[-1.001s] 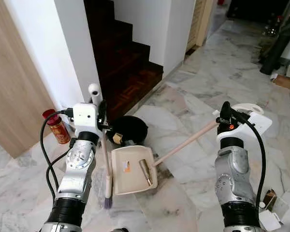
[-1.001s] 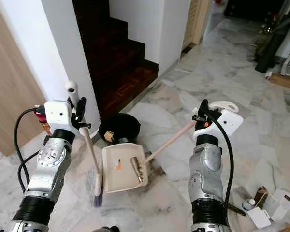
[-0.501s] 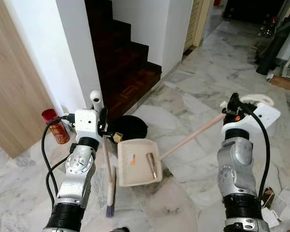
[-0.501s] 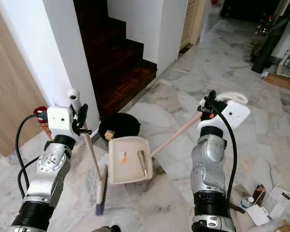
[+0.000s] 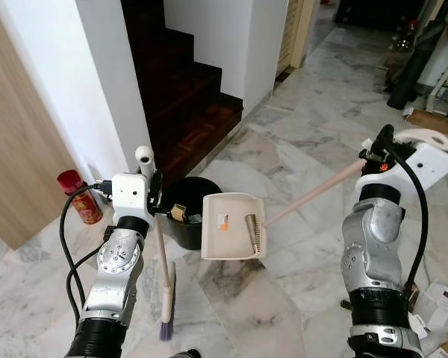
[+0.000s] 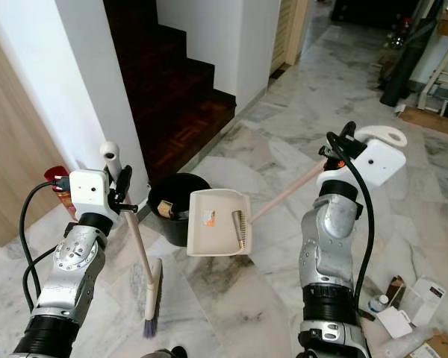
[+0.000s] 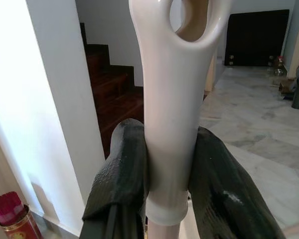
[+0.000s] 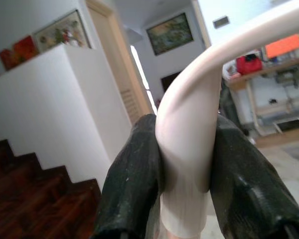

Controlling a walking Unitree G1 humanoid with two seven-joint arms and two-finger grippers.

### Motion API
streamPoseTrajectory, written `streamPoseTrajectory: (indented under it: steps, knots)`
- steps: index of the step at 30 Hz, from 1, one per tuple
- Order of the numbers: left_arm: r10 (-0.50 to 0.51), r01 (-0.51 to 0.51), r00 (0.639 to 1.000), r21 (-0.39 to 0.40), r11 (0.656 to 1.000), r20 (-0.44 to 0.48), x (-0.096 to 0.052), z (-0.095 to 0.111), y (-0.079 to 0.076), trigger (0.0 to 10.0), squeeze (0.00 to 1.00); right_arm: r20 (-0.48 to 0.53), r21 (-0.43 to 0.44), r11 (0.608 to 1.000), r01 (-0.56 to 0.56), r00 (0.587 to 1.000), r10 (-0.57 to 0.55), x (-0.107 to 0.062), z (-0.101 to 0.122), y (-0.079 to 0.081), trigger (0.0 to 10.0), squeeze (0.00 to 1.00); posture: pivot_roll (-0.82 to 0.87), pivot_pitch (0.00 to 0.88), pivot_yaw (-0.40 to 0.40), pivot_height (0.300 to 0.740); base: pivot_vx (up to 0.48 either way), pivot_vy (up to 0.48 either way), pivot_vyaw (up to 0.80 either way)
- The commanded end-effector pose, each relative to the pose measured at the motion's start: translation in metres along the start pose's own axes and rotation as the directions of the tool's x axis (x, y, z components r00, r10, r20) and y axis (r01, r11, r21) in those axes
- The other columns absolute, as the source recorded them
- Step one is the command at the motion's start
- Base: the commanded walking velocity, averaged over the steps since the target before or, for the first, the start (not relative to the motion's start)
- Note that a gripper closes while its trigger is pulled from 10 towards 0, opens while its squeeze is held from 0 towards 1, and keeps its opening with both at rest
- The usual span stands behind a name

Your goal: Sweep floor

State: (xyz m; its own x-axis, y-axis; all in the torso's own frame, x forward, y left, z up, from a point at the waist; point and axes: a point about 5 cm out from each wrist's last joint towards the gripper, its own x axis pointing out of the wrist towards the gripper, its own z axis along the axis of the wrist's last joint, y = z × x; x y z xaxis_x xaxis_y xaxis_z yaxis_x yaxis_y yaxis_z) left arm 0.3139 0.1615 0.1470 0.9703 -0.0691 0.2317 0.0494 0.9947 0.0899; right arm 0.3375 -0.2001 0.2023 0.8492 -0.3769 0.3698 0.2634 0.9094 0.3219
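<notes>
Left eye view: the right gripper (image 5: 375, 151) clenches the dustpan (image 5: 234, 236) handle, holding the pan lifted just beside the black bin (image 5: 185, 211), so emptying seems near but undone. The left gripper (image 7: 172, 169) grips the broom (image 5: 164, 280), bristles on the marble floor (image 5: 299, 142). A second ago the pan sat lower, flat by the brush.

Place: a lived-in home, ground-floor hallway.
Floor: polished marble floor (image 5: 306, 127) is running toward far rooms.
Stairs: a dark wooden staircase (image 5: 183, 89) is rising between white walls (image 5: 60, 82).
Decor: framed paintings (image 8: 170, 33) are hanging on far walls.
Clutter: a cardboard box (image 5: 435, 123) is lying far right.
</notes>
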Motion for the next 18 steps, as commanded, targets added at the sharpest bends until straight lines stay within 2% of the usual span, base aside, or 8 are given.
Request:
streamPoseTrajectory:
  steps: [1, 4, 9, 11, 18]
  knots:
    - [0.007, -0.009, 0.998, 0.026, 1.0, 0.061, 0.002, 0.013, 0.003, 10.0, 0.0, 0.085, 0.051, 0.995, -0.084, 0.993, 0.08, 0.007, 0.017, 0.021, 10.0, 0.0, 0.1, 0.016, -0.015, 0.74, 0.289, 0.0, 0.0]
    - [0.009, -0.011, 0.998, 0.029, 1.0, 0.059, 0.002, 0.013, 0.004, 10.0, 0.0, 0.087, 0.057, 0.992, -0.108, 0.991, 0.103, 0.008, 0.018, 0.026, 10.0, 0.0, 0.1, 0.015, -0.016, 0.74, 0.3, 0.0, 0.0]
    - [0.011, -0.013, 0.998, 0.031, 0.999, 0.058, 0.002, 0.013, 0.004, 10.0, 0.0, 0.099, 0.087, 0.99, -0.112, 0.99, 0.103, 0.011, 0.02, 0.031, 10.0, 0.0, 0.1, 0.012, -0.017, 0.74, 0.314, 0.0, 0.71]
    - [0.01, -0.012, 0.998, 0.032, 0.999, 0.059, 0.002, 0.013, 0.004, 10.0, 0.0, 0.089, 0.124, 0.987, -0.101, 0.992, 0.091, 0.014, 0.021, 0.032, 10.0, 0.0, 0.1, 0.007, -0.018, 0.74, 0.317, 0.0, 0.0]
    - [0.011, -0.013, 0.998, 0.03, 0.999, 0.063, 0.001, 0.013, 0.004, 10.0, 0.0, 0.102, 0.139, 0.983, -0.122, 0.989, 0.108, 0.016, 0.024, 0.037, 10.0, 0.0, 0.1, 0.001, -0.017, 0.74, 0.319, 0.0, 0.0]
